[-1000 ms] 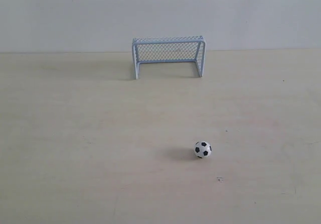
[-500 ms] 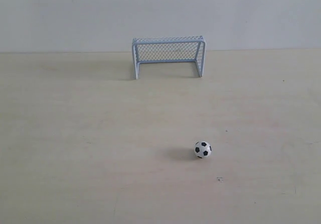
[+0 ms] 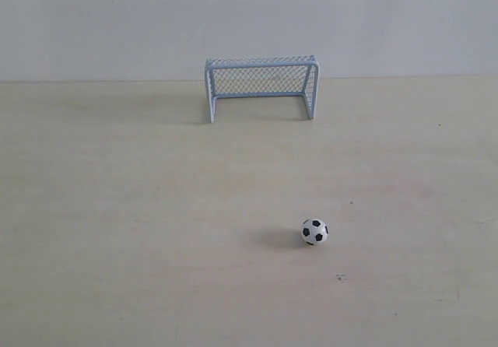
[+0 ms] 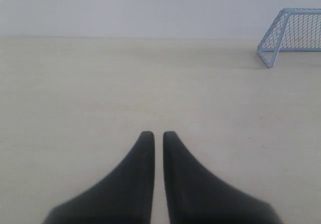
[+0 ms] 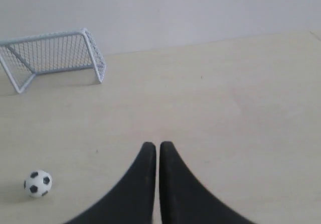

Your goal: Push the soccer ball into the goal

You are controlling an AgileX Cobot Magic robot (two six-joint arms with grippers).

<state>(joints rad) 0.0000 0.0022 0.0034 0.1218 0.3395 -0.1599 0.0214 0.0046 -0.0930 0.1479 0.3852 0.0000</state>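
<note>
Nothing has shifted in the last second: soccer ball [image 3: 314, 231] and goal [image 3: 261, 87] sit exactly where they were. On the left, the left gripper [image 4: 158, 133] hangs over bare table [image 3: 117, 207], jaws all but closed, empty. The goal stands far back by the wall; the ball waits well nearer, slightly right of it. The right gripper [image 5: 157, 144], pinched fully shut and holding nothing, looks better placed. It should get behind the ball's near-right side, then nudge gently far-left, or the ball skids wide.

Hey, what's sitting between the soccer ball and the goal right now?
Nothing: only bare table separates the soccer ball from the goal. The exterior view shows it best; the right wrist view agrees.
</note>
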